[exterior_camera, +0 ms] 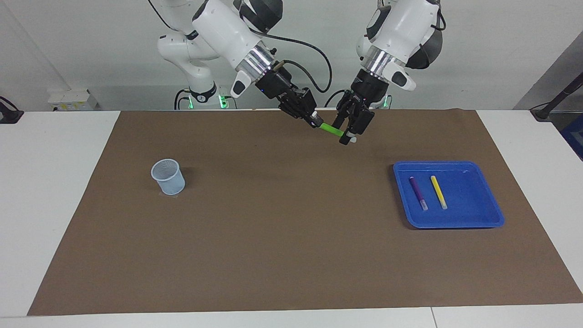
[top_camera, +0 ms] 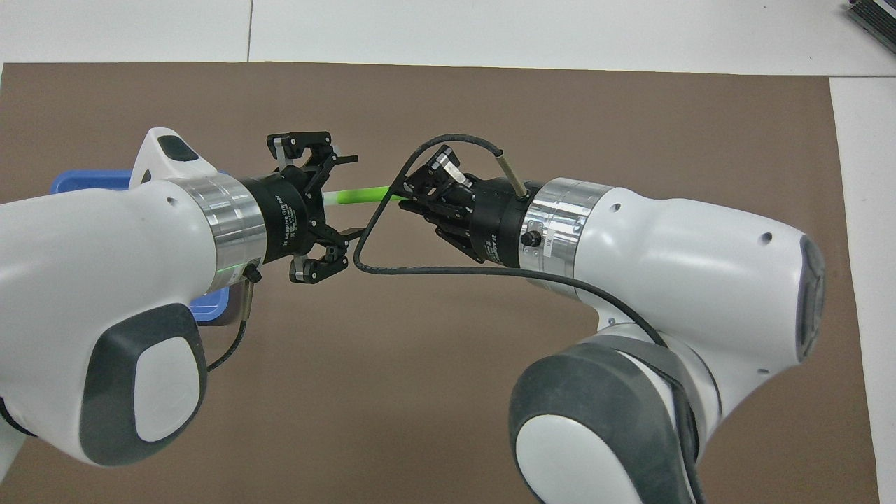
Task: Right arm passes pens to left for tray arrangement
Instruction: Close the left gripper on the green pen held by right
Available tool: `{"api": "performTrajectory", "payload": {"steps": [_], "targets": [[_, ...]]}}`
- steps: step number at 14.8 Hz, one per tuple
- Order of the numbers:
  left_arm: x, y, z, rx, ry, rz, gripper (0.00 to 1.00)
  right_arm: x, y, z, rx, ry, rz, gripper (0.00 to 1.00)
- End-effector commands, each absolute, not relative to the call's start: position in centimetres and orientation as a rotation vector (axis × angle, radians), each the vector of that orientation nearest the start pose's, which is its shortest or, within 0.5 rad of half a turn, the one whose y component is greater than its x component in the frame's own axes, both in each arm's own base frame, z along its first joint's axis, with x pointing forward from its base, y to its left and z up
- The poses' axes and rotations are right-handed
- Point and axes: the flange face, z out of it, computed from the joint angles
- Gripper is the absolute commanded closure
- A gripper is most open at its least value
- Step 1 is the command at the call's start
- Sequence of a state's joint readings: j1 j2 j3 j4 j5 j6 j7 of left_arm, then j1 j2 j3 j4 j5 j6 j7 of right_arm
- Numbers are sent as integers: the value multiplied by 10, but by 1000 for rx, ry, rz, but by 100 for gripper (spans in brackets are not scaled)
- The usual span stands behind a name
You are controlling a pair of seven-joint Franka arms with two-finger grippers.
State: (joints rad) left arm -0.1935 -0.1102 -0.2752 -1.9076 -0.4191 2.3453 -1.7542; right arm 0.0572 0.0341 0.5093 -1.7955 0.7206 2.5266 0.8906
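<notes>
In the facing view, upper centre of the frame, the right gripper (exterior_camera: 314, 122) has its fingers clamped on one end of the green marker pen (exterior_camera: 331, 130), while the left gripper (exterior_camera: 347, 136) straddles the pale end; whether its fingers grip cannot be told. The purple pen (exterior_camera: 417, 192) and yellow pen (exterior_camera: 438, 192) lie in the blue tray (exterior_camera: 483, 218).

In the overhead view, at centre left, the green marker pen (top_camera: 360, 195) bridges both grippers. It looks light, stiff and smooth, best pinched across its barrel.
</notes>
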Motion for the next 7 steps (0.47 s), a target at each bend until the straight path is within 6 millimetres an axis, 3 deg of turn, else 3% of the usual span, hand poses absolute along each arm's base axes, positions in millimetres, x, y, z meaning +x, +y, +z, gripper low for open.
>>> {"api": "performTrajectory", "payload": {"steps": [1, 3, 7], "targets": [[499, -276, 601, 1836, 1702, -94, 72, 526, 320, 605, -2053, 859, -106, 100], [497, -277, 601, 1856, 1698, -103, 100, 526, 319, 604, -2052, 862, -108, 100], [494, -276, 598, 1906, 1703, -144, 100, 527, 319, 605, -2049, 862, -110, 100]]}}
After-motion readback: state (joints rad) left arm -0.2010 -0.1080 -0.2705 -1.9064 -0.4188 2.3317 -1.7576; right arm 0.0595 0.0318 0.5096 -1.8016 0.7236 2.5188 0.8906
